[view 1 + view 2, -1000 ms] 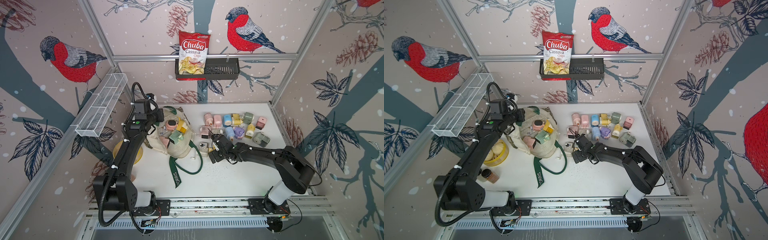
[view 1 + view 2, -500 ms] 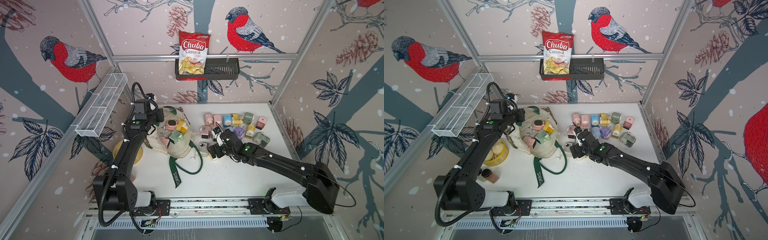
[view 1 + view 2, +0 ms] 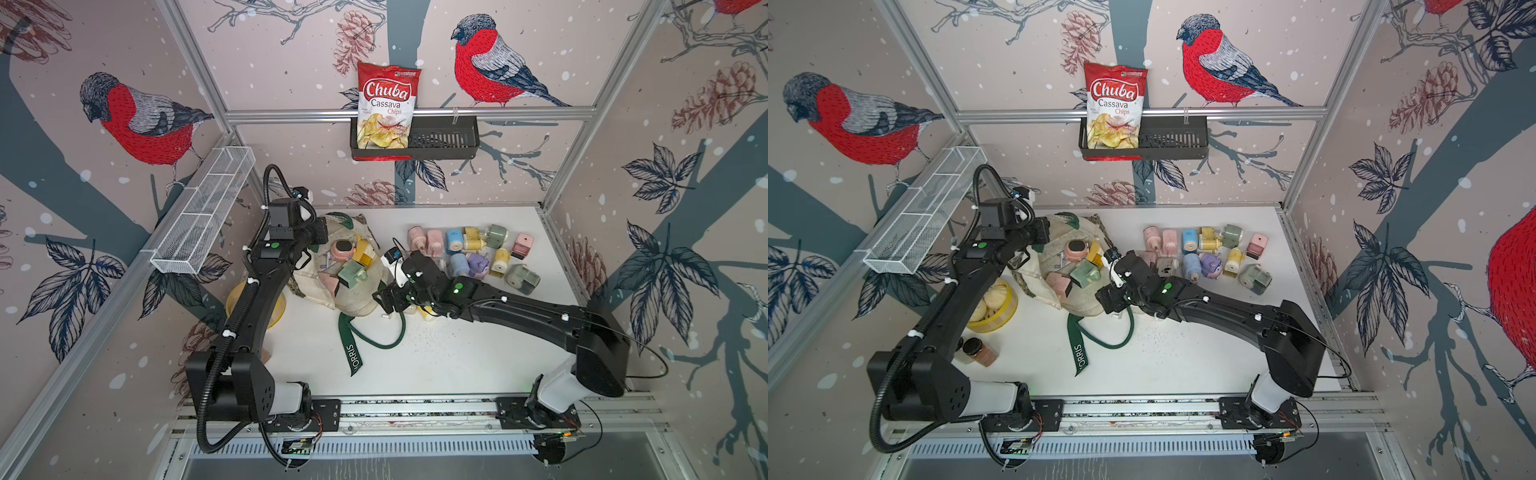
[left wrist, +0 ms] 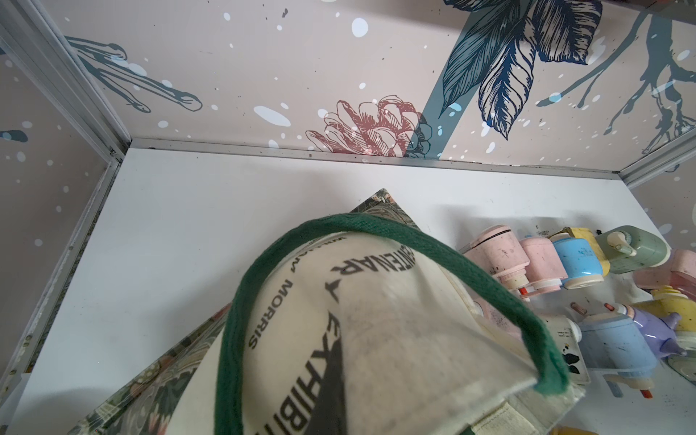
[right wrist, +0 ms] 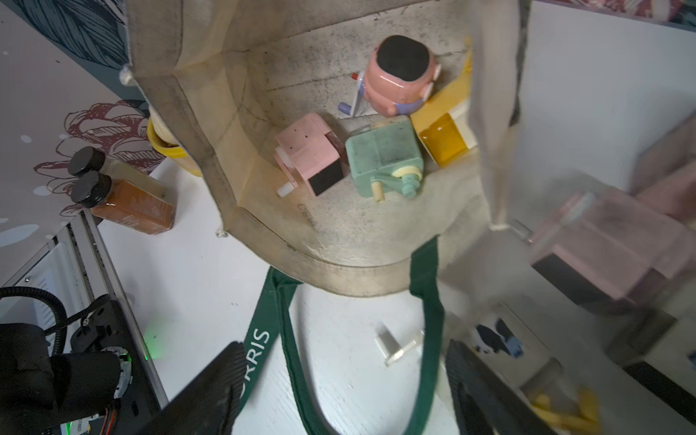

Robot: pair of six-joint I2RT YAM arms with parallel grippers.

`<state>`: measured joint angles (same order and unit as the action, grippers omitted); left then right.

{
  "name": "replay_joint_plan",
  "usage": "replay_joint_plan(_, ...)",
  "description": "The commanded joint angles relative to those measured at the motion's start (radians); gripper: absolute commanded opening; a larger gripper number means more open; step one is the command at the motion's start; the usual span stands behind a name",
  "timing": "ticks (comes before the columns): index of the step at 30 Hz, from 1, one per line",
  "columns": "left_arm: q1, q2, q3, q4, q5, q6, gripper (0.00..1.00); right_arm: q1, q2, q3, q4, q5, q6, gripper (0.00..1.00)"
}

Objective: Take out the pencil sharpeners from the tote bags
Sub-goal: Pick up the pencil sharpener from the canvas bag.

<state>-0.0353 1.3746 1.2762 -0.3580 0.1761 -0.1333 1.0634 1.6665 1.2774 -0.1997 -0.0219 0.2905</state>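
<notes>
Tote bag (image 3: 355, 301) lies on its side, upper rim pinched in the left gripper (image 3: 322, 235), seemingly to keep the mouth agape. Four pencil sharpeners (image 5: 388, 158) sit inside, and the right gripper (image 5: 342, 384), jaws spread and empty, hovers at that mouth.

4 sharpeners (image 5: 388, 158) inside cream tote (image 5: 357, 244)
</notes>
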Motion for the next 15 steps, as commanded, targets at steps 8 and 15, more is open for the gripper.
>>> replay_joint_plan(8, 0.000, -0.020, 0.002, 0.082, -0.003, -0.004, 0.00, 0.049, 0.301, 0.362, -0.183, 0.144, -0.005, 0.94)
replay_joint_plan(15, 0.001, -0.018, 0.001, 0.083, -0.001, -0.003, 0.00, 0.040, 0.467, 0.558, -0.245, 0.185, -0.055, 0.97)
